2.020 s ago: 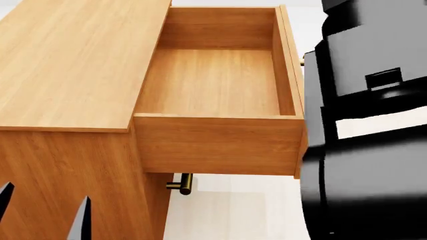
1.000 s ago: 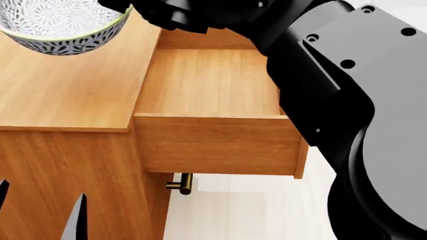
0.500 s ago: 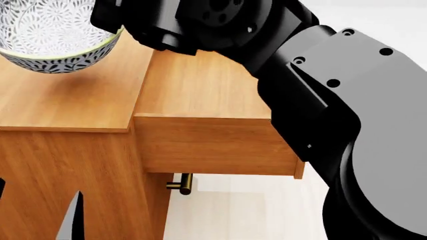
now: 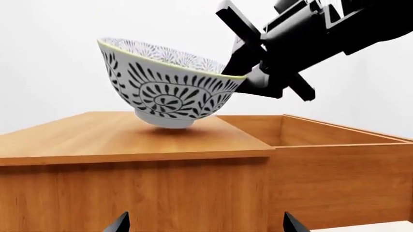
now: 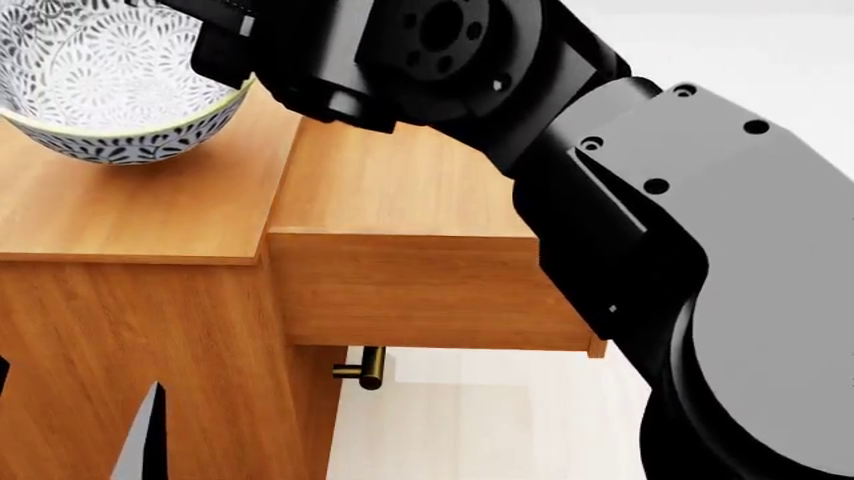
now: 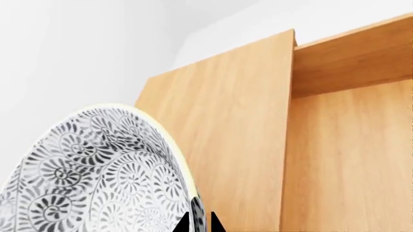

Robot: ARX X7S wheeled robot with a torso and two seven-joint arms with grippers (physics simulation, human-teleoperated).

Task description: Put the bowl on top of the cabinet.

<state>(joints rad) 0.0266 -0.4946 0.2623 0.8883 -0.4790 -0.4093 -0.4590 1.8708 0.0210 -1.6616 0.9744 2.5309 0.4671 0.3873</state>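
The bowl (image 5: 107, 90), white with a black floral pattern and a yellowish rim, hangs tilted just over the flat top of the cabinet (image 5: 134, 210). My right gripper (image 5: 230, 55) is shut on its rim, one finger inside and one outside. The left wrist view shows the bowl (image 4: 168, 92) with a shadow under its foot on the cabinet (image 4: 129, 137), held by the right gripper (image 4: 237, 67). In the right wrist view, the right gripper (image 6: 198, 223) pinches the bowl (image 6: 96, 174) above the cabinet (image 6: 239, 111). My left gripper (image 4: 206, 224) stands open in front of the cabinet, holding nothing, and shows low in the head view (image 5: 74, 430).
The cabinet's top drawer (image 5: 427, 290) stands pulled out to the right of the bowl, its open inside (image 5: 400, 170) partly covered by my right arm (image 5: 641, 200). A brass handle (image 5: 360, 368) sticks out below it. Pale floor (image 5: 481, 430) lies beneath.
My right arm swung in from the right carrying the bowl over the cabinet top. Over the last second the bowl has come lower and nearer. The left gripper barely moved.
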